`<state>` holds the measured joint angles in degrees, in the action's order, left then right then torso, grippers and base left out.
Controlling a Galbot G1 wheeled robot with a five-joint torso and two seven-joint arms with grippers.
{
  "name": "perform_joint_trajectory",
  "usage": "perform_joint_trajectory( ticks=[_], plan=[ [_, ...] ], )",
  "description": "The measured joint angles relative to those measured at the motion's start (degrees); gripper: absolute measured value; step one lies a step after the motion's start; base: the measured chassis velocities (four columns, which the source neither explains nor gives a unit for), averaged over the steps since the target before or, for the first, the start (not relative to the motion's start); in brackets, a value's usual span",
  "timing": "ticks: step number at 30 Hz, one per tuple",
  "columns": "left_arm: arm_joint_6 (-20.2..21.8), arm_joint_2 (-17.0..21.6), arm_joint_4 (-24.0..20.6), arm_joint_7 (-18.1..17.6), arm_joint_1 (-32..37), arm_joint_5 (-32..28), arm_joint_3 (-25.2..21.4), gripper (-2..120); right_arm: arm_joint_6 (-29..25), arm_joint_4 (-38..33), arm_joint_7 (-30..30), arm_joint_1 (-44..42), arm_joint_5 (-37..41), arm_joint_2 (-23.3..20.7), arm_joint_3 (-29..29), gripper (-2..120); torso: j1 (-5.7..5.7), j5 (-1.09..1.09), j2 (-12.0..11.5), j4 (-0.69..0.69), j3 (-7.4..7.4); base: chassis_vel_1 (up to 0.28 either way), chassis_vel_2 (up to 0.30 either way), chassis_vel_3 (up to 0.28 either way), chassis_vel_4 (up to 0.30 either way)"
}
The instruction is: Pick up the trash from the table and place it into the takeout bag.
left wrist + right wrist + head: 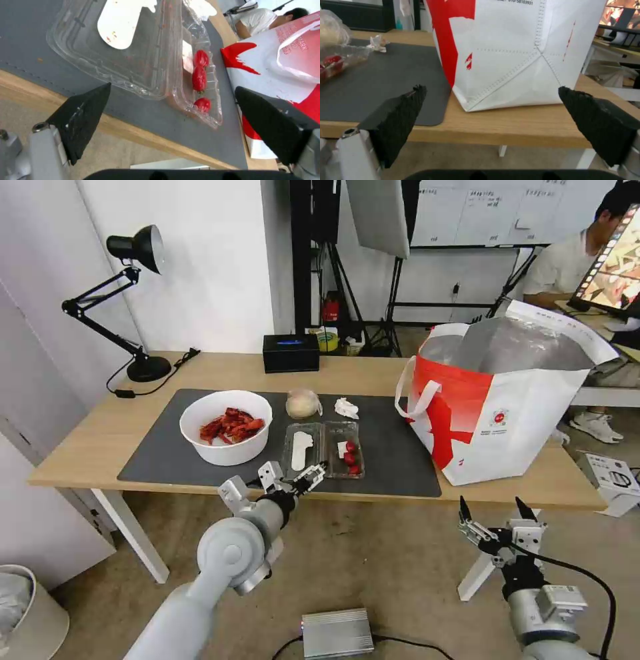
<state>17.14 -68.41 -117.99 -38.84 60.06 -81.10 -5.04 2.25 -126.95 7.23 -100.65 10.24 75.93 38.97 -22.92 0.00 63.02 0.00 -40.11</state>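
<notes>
A wooden surface [93,440] spans mid-frame; the takeout bag [507,413] stands right. Centre, the clamshell tray [323,448] lies untouched. The left tool [293,478], jaws apart, nears it: approach step, closing next. Lower right, the right tool [497,511] waits open.

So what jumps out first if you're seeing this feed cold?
The big white takeout bag with its red graphic stands open on the table's right end. On the dark mat, the white bowl of red shells sits beside the clear clamshell tray, with the open left gripper at the tray's near edge.
</notes>
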Motion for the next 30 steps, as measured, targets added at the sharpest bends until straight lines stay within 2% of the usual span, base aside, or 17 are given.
perform_joint_trajectory(
  ticks=[20,30],
  plan=[
    [-0.05,-0.06,2.1,1.01,-0.43,0.49,-0.27,100,-1.01,1.09,0.33,0.29,-0.05,0.42,0.28,99,0.01,0.0,0.02,-0.01,0.01,0.0,0.0,0.0,0.0],
    [-2.08,-0.08,2.87,3.8,0.23,4.13,0.07,100,-1.51,1.9,0.29,0.35,-0.12,0.87,-0.05,99,0.0,0.0,0.01,0.01,0.01,0.0,0.0,0.0,0.0]
  ],
)
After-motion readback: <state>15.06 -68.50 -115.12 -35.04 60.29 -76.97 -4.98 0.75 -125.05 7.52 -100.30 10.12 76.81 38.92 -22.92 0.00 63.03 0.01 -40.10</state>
